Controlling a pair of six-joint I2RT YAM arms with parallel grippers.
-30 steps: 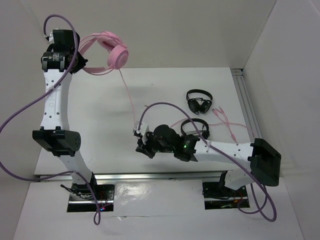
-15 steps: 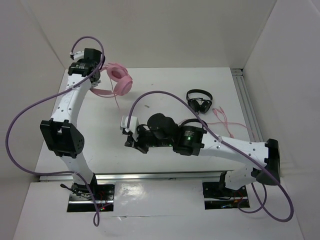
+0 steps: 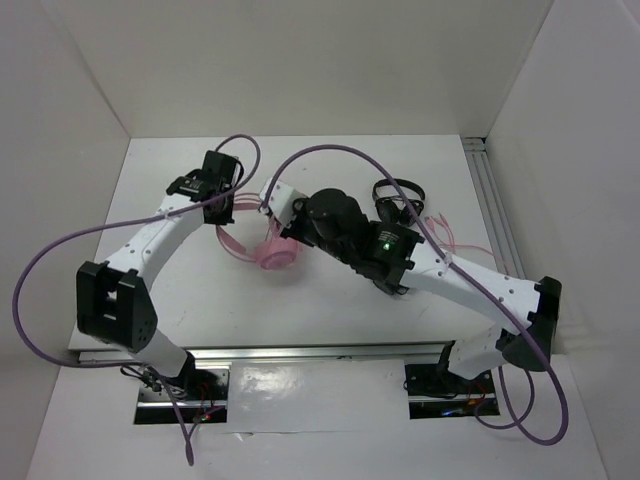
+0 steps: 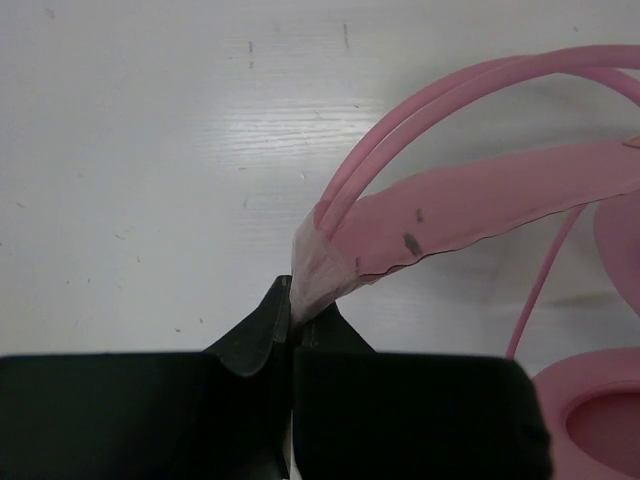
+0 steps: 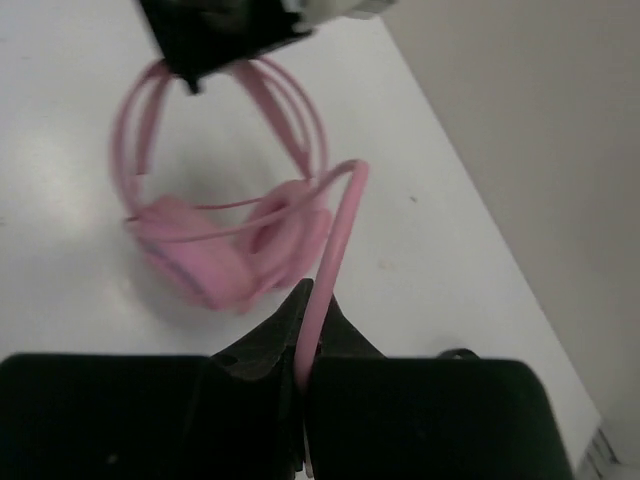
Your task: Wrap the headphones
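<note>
The pink headphones [image 3: 271, 254] hang from my left gripper above the white table near its middle, one round cup facing up. My left gripper [image 3: 228, 204] is shut on the end of their headband [image 4: 470, 200], and a cup shows at the lower right of the left wrist view [image 4: 595, 420]. My right gripper [image 3: 280, 222] sits just right of the headset and is shut on its thin pink cable [image 5: 335, 230]. The cable runs from my jaws up to the blurred headphones [image 5: 230, 250]. My left gripper shows at the top of the right wrist view [image 5: 215, 30].
A small black headphone [image 3: 398, 196] lies beyond my right arm, and the second one is hidden under that arm. Loose pink cable [image 3: 447, 226] trails toward the aluminium rail [image 3: 495, 215] on the right edge. White walls enclose the table.
My left arm swung the headphones from the back left corner down over the table's middle. My right gripper moved from the front centre back to the headset, holding the cable.
</note>
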